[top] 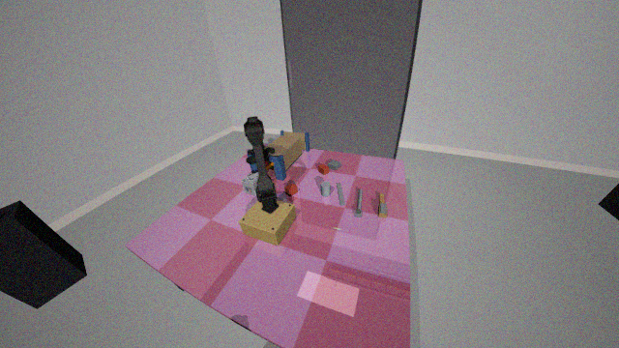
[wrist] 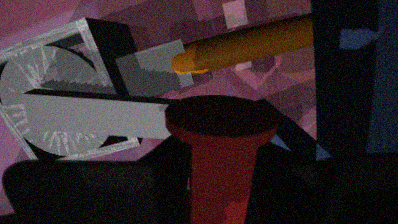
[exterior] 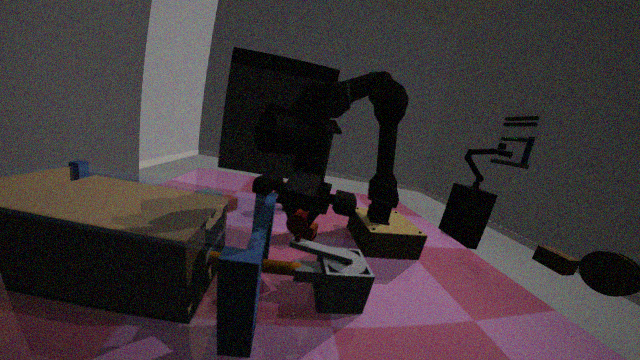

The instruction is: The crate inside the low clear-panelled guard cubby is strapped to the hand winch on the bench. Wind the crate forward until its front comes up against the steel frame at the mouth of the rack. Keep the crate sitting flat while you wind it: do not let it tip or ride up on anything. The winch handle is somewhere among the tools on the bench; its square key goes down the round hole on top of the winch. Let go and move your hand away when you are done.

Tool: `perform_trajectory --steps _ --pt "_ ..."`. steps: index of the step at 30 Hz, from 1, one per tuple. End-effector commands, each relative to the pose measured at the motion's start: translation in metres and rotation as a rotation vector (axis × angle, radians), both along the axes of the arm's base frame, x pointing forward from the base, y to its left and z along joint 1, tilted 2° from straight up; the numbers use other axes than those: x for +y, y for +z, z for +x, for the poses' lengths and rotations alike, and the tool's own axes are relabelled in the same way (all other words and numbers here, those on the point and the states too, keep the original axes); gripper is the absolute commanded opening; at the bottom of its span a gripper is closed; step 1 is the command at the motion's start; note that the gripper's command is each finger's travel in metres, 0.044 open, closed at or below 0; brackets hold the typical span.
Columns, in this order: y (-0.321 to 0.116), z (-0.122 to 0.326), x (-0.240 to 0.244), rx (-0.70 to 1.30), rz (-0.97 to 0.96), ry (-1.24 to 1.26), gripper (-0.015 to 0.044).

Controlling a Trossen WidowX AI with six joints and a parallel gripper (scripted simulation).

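Note:
The brown crate [top: 290, 142] [exterior: 95, 270] looks flat inside the rack, its front short of the blue frame [exterior: 240, 295] [wrist: 387, 112] at the mouth; a gap shows between them. An orange strap [exterior: 280, 265] [wrist: 250, 45] runs from the crate through the frame to the grey winch [top: 250, 184] [exterior: 340, 295]. The handle's grey crank arm [exterior: 325, 251] [wrist: 100, 115] lies across the winch top, pointing toward the frame side. Its red knob [exterior: 300, 220] [wrist: 222, 150] stands at the arm's end. My gripper [wrist: 208, 132] is shut on the knob. The square key is hidden.
A red block [top: 291, 188] lies near the winch, toward the tools. Another red block [top: 323, 168], a grey cylinder [top: 325, 188], a grey bar [top: 359, 202] and a yellow-and-grey tool [top: 382, 207] lie farther off. My yellow base [top: 266, 222] stands behind the winch.

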State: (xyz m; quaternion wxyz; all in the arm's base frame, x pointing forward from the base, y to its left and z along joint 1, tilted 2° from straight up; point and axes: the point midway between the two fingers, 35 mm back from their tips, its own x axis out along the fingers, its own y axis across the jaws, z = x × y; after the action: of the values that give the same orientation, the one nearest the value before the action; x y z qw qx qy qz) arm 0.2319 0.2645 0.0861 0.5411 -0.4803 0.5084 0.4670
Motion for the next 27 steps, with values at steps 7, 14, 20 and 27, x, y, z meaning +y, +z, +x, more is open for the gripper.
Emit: perform_trajectory --steps 7,14,20,27 --pt "-0.001 -0.001 0.022 0.003 0.024 0.009 0.0" --pt "0.0 -0.002 0.03 0.003 0.024 0.009 0.0" --pt "0.0 -0.004 0.037 0.003 0.025 0.009 0.0" --pt "0.001 -0.006 0.045 0.003 0.025 0.009 0.0"
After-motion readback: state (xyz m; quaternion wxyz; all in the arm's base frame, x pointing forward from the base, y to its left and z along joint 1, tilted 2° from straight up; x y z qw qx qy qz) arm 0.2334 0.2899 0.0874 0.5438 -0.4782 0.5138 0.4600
